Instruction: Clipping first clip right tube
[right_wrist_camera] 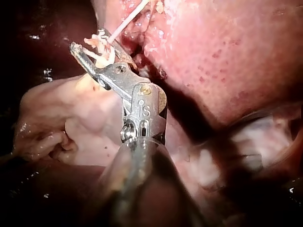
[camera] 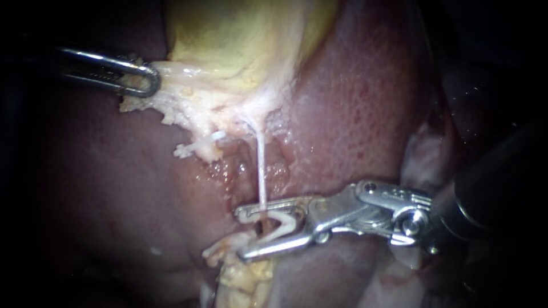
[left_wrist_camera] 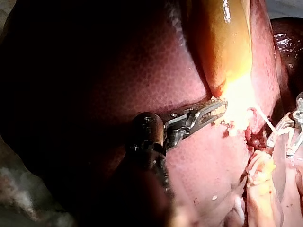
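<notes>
A thin white tube (camera: 261,165) runs down from the pale tissue under the yellow gallbladder (camera: 245,34) to my right instrument (camera: 241,234). Its jaws stand apart and carry an open white clip (camera: 282,223) that touches both of them. The tube passes through the clip's mouth. In the right wrist view, the same jaws (right_wrist_camera: 87,40) straddle the tube (right_wrist_camera: 128,16). My left instrument (camera: 145,80) is shut on the pale tissue at the gallbladder's base, which also shows in the left wrist view (left_wrist_camera: 213,111).
Red liver (camera: 354,102) surrounds the site. A short white stub (camera: 200,145) lies left of the tube. Yellowish fatty tissue (camera: 245,276) sits just below the right jaws. Raw red tissue (camera: 251,171) lies behind the tube.
</notes>
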`<state>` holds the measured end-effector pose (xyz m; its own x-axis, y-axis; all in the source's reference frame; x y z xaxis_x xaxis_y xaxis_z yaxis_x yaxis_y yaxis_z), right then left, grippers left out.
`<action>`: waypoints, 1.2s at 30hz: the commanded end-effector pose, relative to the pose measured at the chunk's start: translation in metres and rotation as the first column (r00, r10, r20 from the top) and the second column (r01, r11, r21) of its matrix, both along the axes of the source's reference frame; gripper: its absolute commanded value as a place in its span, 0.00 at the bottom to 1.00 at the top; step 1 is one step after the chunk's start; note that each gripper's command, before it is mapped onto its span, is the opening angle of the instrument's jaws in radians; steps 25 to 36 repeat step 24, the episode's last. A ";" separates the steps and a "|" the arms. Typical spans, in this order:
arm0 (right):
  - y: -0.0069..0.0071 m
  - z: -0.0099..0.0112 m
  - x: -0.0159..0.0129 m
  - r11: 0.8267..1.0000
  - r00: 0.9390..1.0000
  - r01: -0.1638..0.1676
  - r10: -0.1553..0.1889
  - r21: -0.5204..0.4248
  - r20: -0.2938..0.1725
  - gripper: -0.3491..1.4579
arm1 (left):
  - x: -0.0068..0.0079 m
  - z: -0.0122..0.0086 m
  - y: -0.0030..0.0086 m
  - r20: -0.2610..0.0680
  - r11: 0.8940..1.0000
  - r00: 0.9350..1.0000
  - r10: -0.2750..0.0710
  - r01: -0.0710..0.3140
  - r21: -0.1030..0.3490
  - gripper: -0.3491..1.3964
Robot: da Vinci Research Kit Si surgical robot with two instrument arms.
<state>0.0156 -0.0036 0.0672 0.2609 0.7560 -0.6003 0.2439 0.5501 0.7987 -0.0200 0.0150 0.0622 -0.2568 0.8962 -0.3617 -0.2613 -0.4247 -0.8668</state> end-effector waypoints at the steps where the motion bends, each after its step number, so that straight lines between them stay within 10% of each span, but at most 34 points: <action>1: -0.0001 0.0000 -0.0001 1.000 1.000 -0.009 0.009 0.001 0.006 0.15 | 0.0000 0.0000 0.0000 0.000 1.000 1.000 0.000 0.000 0.000 0.00; 9: -0.0002 0.0001 -0.0006 0.996 0.995 -0.090 0.090 -0.001 0.046 0.00 | 0.0000 0.0000 0.0000 0.000 1.000 1.000 0.000 0.000 0.000 0.00; 36: -0.0008 0.0013 -0.0004 0.997 0.997 -0.072 0.072 -0.006 0.042 0.11 | -0.0002 0.0000 0.0000 0.000 1.000 1.000 -0.001 0.001 0.000 0.00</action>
